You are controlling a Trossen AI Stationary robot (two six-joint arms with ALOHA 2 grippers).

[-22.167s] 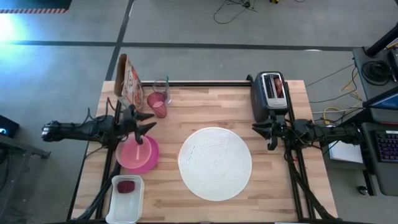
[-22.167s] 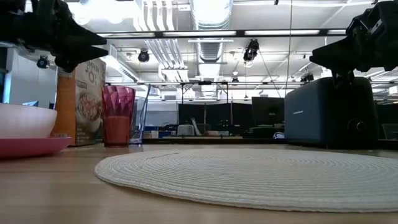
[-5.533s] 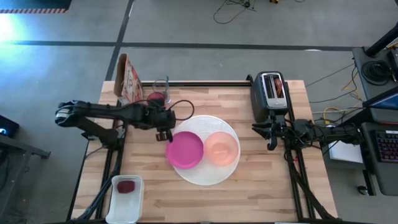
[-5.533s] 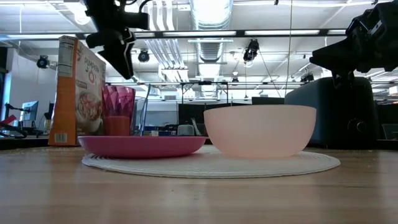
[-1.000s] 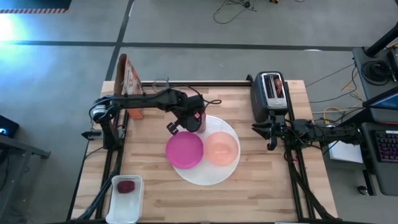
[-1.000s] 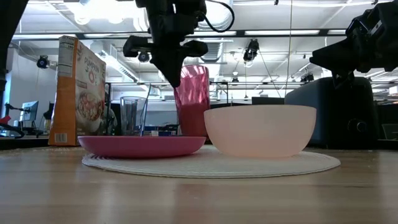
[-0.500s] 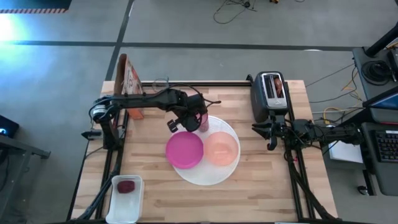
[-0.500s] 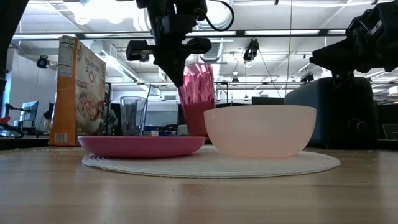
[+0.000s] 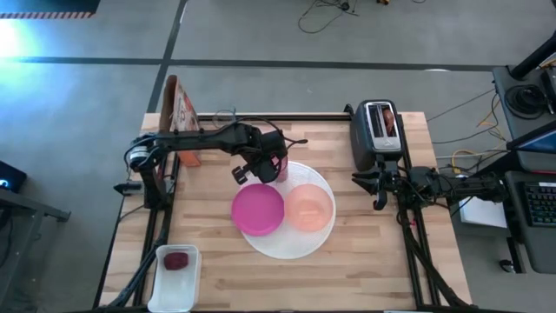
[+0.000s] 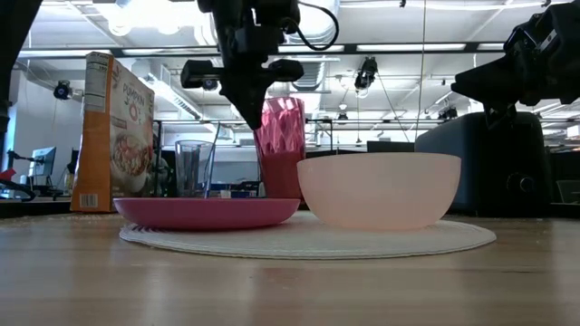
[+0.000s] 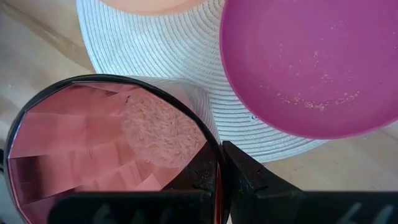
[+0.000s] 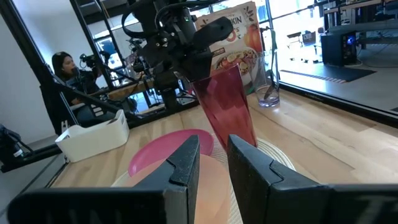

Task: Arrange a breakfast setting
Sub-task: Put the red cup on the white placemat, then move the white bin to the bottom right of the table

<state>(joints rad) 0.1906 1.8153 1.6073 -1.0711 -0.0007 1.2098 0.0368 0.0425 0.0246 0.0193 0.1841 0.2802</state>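
My left gripper is shut on the pink tumbler at the far edge of the big round white woven mat. The tumbler's base is hidden behind the magenta plate and the pale pink bowl, which rest side by side on the mat. The clear glass stands on the table at the far left. A dark red round fruit lies in a white tray. My right gripper waits at the right by the toaster, slightly open with nothing between its fingers. My left gripper pinches the tumbler's rim, with one finger inside the cup and the other outside. The fingers come from above, pointing down. The tumbler hangs nearly upright below them. Whether its base touches the mat I cannot tell.
A cereal box stands at the far left corner beside the glass. A dark toaster holding a bagel stands at the far right. The white tray sits at the near left corner. Bare wood lies near the front edge.
My left gripper, now shut on the tumbler's rim, has moved toward the right and down over the mat's far edge. The tumbler now stands a little lower than half a second ago. Plate and bowl have stayed in place.
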